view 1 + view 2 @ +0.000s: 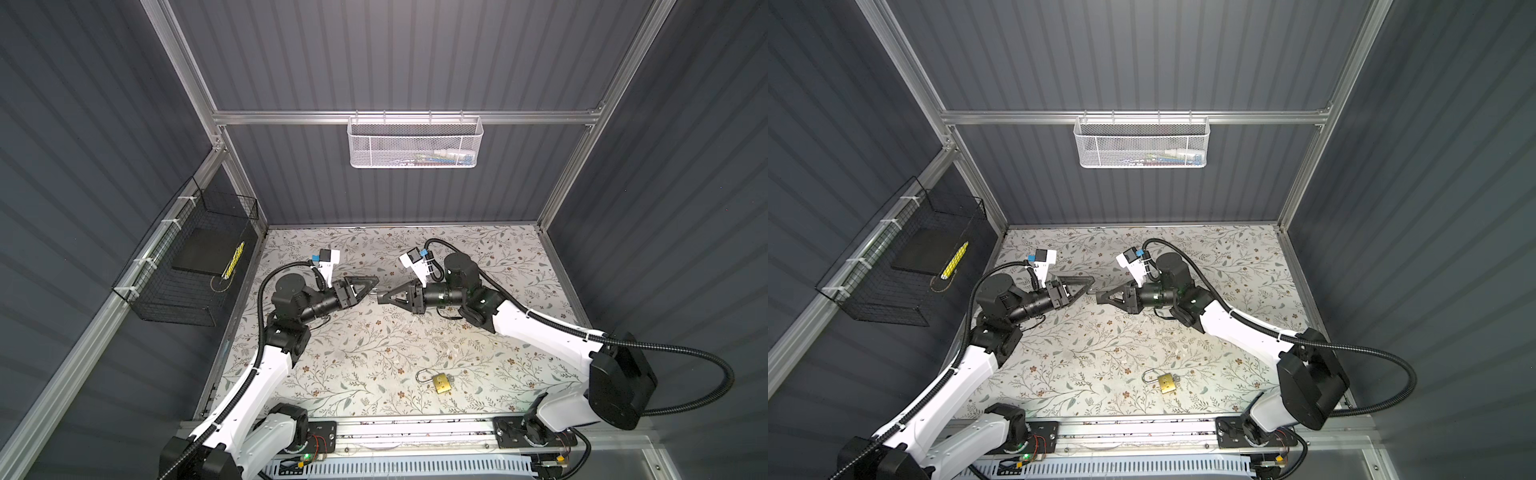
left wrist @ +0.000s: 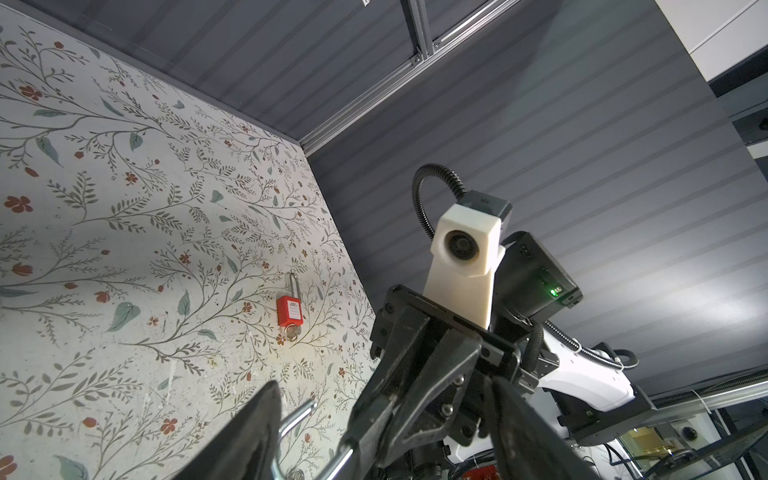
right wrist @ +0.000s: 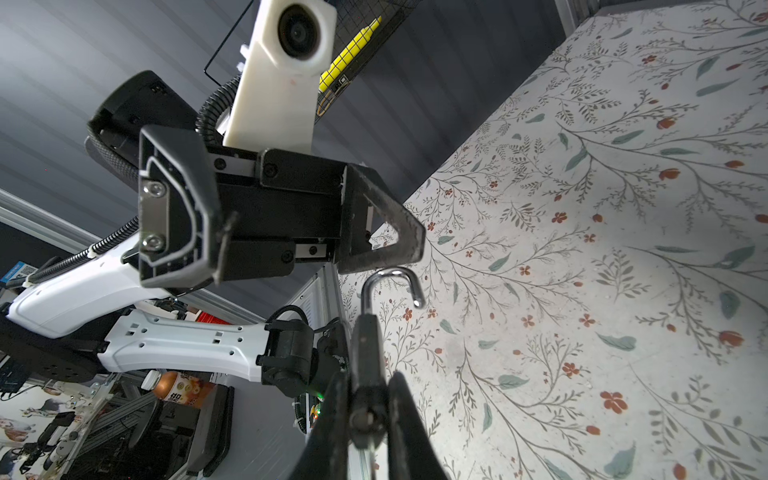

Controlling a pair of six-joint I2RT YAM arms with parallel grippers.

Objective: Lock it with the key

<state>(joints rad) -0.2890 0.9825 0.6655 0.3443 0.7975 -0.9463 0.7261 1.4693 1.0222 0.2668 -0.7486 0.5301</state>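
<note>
Steel shackle (image 3: 390, 272) stands open, its padlock (image 3: 365, 353) half hidden, pinched by the right gripper (image 1: 381, 297); left gripper (image 1: 371, 287) spread; mesh basket (image 1: 415, 141), contents blurred.

No text that we can read for certain.
- Red padlock (image 2: 289, 309), on the table out beyond the left jaws: white label (image 2: 293, 308) with dark print, too small for us.
- Bottle (image 3: 179, 390), far past the right jaws: orange label, characters blurred.
- Blue sticker (image 3: 16, 271), also far past them: code pattern only.
</note>
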